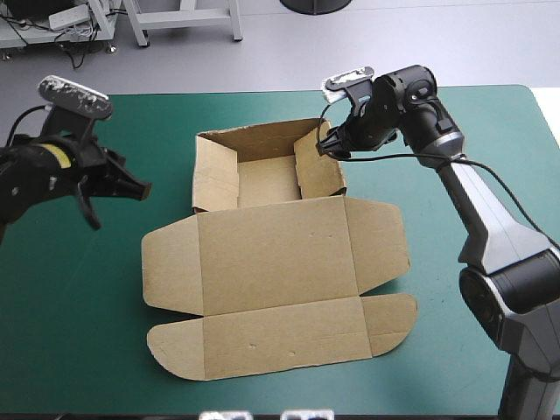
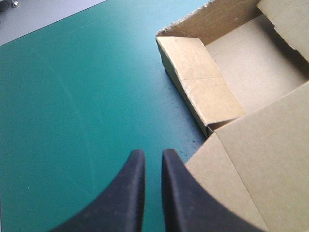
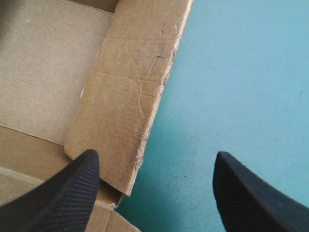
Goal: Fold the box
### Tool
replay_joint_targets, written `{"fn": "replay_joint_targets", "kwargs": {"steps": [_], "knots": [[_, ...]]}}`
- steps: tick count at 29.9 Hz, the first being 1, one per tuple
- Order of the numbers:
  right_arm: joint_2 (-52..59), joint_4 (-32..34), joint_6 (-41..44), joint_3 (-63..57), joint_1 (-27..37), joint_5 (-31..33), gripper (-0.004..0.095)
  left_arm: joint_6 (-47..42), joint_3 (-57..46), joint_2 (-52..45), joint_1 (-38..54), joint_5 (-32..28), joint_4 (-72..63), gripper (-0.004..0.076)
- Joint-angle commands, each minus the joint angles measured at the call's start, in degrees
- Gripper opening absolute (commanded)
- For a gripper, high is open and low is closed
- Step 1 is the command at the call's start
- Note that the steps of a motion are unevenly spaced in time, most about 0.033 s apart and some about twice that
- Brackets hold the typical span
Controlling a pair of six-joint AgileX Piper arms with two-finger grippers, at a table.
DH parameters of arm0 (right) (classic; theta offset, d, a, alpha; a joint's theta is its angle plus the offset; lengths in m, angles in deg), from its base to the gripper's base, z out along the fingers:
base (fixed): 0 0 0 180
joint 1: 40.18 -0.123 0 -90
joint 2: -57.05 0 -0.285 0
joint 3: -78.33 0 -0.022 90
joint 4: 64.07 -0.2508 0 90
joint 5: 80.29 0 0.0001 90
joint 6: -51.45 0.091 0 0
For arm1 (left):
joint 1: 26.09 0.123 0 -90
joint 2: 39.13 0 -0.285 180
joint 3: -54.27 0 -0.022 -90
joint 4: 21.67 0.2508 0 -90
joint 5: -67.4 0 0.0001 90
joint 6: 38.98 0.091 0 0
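The brown box (image 1: 271, 254) lies mid-table as an open tray (image 1: 267, 179) with raised walls at its far end, its lid and flaps flat toward the front. My right gripper (image 1: 325, 144) is open at the tray's right wall near the far corner. In the right wrist view (image 3: 157, 159), that wall (image 3: 130, 87) sits between the fingers, one finger over the tray's inside, the other over the cover. My left gripper (image 1: 131, 188) hovers left of the box with its fingers shut on nothing. In the left wrist view (image 2: 153, 154) it points at the cover beside the tray's left wall (image 2: 200, 82).
The teal-green cover (image 1: 79, 306) stretches left of the box and also to its right (image 1: 446, 289). The table's far edge (image 1: 262, 94) runs a short way behind the tray.
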Motion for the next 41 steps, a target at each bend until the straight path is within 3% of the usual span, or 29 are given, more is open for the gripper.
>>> {"fn": "replay_joint_targets", "kwargs": {"steps": [1,11,18,21,26,27,34,41], "knots": [[0.62,0.46,-0.53,1.55,0.29,-0.64,0.0636,1.47,-3.24,-6.14,-0.28,2.71,-1.43,-0.0004],[-6.92,-3.38,0.66,1.55,0.29,-7.13,0.0634,-0.16,-19.32,-18.64,-0.28,2.71,-0.95,-0.0004],[-10.74,-3.88,1.74,1.55,0.29,-12.42,0.0609,-0.71,-23.65,-20.26,-0.28,2.71,1.24,-0.0004],[-11.72,-3.72,1.74,1.55,0.29,-14.09,0.0472,-0.71,-24.21,-20.26,-0.28,2.59,1.32,-0.0004],[-12.72,-1.13,1.74,1.55,0.29,-14.73,0.0024,-0.71,-24.26,-20.26,-0.28,2.59,1.65,-0.0004],[-12.72,0.00,1.74,1.55,0.29,-14.40,-0.0017,-0.71,-24.26,-20.26,-0.28,2.59,1.65,-0.0004],[-12.61,7.40,1.74,3.76,3.33,-8.96,-0.0020,-0.71,-24.26,-20.26,-0.28,2.59,1.65,-0.0004],[-9.09,7.64,2.27,4.99,16.01,-8.33,-0.0020,-0.71,-24.26,-20.26,-0.28,2.59,1.65,-0.0004]]}}
